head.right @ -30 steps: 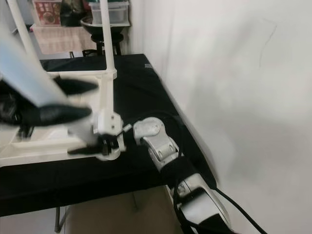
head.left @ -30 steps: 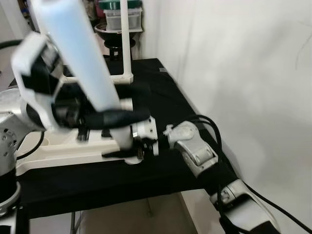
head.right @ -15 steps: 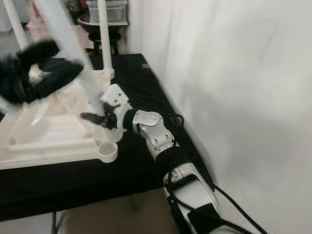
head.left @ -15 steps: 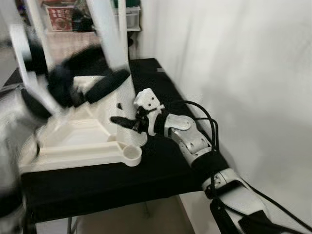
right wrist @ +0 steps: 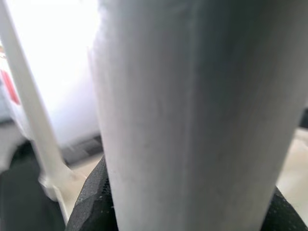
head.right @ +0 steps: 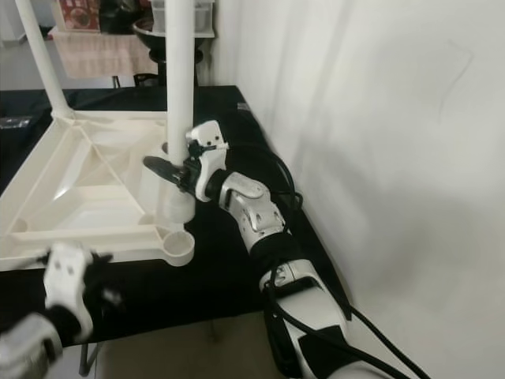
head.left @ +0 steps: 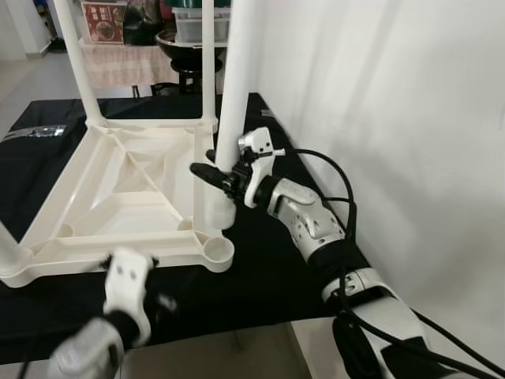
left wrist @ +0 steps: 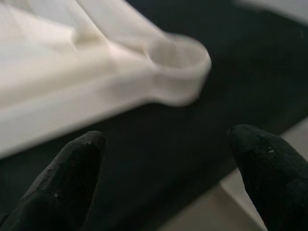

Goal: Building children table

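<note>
Gripping with my right gripper (head.left: 223,178), I have its black fingers closed around a white table leg (head.left: 237,87) that is held upright in the air, not yet in a corner socket of the upturned white tabletop (head.left: 118,189). From my left eye, that tabletop lies upside down on a black-covered table (head.left: 260,268), with two more legs rising from its far corners. The empty near corner socket (head.left: 218,249) faces up close to the table's front edge. My left gripper (head.left: 130,288) is low at the front, blurred, just before the tabletop's near rim.

From my right eye, the same scene: the right gripper (head.right: 177,172) clasps the leg (head.right: 180,71) low down, a white wall (head.right: 379,142) beside my arm.

My left wrist camera shows two black fingertips (left wrist: 67,168) spread wide apart, holding nothing, with the round empty socket (left wrist: 178,55) beyond them.

My right wrist camera shows the leg (right wrist: 192,110) up close, dark fingers (right wrist: 91,202) pressed at its sides.
</note>
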{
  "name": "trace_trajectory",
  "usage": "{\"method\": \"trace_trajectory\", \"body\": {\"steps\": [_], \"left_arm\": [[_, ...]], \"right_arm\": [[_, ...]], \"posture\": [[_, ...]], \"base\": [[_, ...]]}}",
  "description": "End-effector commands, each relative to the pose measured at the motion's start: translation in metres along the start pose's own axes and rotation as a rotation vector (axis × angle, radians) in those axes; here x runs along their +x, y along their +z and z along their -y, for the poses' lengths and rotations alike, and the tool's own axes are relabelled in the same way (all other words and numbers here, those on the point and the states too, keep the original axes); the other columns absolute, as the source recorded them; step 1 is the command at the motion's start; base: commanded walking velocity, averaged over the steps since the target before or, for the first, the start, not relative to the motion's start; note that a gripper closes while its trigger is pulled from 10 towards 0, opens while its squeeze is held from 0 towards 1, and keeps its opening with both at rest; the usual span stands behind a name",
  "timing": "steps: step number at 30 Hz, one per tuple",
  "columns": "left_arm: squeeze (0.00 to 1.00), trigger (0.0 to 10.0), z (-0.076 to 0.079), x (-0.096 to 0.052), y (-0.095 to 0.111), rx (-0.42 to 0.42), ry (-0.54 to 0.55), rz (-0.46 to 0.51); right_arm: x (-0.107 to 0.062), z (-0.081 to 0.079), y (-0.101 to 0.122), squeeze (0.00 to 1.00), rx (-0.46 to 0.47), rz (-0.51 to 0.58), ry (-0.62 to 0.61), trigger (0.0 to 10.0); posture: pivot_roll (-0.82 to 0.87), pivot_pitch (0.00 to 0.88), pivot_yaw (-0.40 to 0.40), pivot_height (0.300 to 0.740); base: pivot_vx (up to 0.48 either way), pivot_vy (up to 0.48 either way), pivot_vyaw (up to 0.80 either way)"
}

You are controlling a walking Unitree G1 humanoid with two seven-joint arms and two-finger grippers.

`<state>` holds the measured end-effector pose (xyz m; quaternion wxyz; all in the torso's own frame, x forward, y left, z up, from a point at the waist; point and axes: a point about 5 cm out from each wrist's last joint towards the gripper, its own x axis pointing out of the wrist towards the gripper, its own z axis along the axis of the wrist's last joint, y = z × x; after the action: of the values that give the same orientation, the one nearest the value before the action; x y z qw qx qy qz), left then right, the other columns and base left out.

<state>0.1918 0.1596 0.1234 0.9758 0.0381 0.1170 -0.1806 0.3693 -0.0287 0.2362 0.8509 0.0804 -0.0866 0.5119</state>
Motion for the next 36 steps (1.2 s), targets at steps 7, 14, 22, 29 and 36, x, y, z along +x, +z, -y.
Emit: {"method": "trace_trajectory", "body": {"steps": [7, 14, 22, 29, 36], "left_arm": [[0.00, 10.0, 0.000, -0.014, -0.005, 0.332, 0.140, 0.004], [0.00, 10.0, 0.005, -0.018, -0.007, 0.342, 0.107, -0.010], [0.00, 10.0, 0.009, -0.022, -0.006, 0.381, 0.123, 0.016], [0.00, 10.0, 0.010, -0.022, -0.005, 0.371, 0.123, 0.031], [0.00, 10.0, 0.012, -0.019, -0.004, 0.355, 0.111, 0.050]], "right_arm": [[-0.003, 0.000, 0.007, 0.00, 0.004, 0.058, 0.036, 10.0], [-0.012, 0.005, 0.010, 0.00, -0.048, 0.021, 0.045, 10.0], [-0.033, 0.005, 0.007, 0.00, -0.095, -0.035, 0.197, 10.0], [-0.048, 0.004, 0.009, 0.00, -0.119, -0.111, 0.354, 10.0], [-0.047, -0.009, 0.001, 0.00, -0.170, -0.206, 0.474, 10.0]], "posture": [[0.12, 0.209, -0.019, 0.740], [0.13, 0.242, -0.002, 0.740], [0.13, 0.258, -0.001, 0.740], [0.13, 0.267, -0.004, 0.740], [0.12, 0.281, -0.019, 0.740]], "base": [[0.000, 0.000, 0.41], [0.000, 0.000, 0.00], [0.000, 0.000, 0.00], [0.000, 0.000, 0.00], [0.000, 0.000, 0.00]]}}
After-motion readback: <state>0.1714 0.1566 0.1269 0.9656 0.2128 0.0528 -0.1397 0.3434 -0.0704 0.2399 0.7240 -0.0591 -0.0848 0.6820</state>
